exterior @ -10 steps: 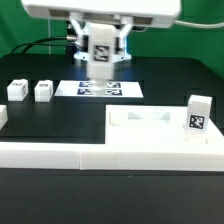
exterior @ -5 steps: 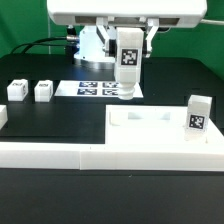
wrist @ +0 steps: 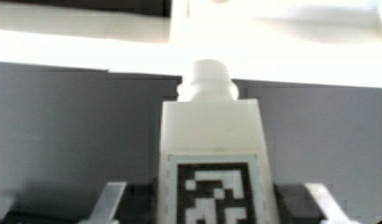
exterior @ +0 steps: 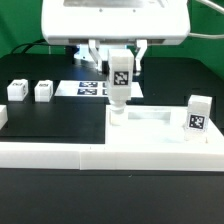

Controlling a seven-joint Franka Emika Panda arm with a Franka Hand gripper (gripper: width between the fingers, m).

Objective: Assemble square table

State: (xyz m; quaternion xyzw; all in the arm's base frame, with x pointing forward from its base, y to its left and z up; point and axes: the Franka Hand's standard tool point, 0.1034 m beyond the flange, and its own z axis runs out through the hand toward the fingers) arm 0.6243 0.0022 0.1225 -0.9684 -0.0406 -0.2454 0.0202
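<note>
Progress, exterior view: right leg [exterior: 198,113] stands on the slab [exterior: 160,137], seemingly fitted; spare leg [exterior: 17,90] and second spare leg [exterior: 43,90] wait at far left; three legs look unfitted.
Gripper, exterior view: gripper [exterior: 119,60] clamps held leg [exterior: 118,94] upright at the slab's left corner; contact unclear.
Gripper, wrist view: fingers [wrist: 110,200] narrow, flanking held leg [wrist: 211,130]; its peg points toward slab [wrist: 99,45].

You see 1 white leg block [wrist: 209,130]: round peg [wrist: 209,78] at its far end, black-and-white tag [wrist: 213,190] on its near face. The gripper [wrist: 209,196] sets 2 grey fingers [wrist: 110,200] either side. Beyond: dark table [wrist: 63,120], white slab [wrist: 99,45].
</note>
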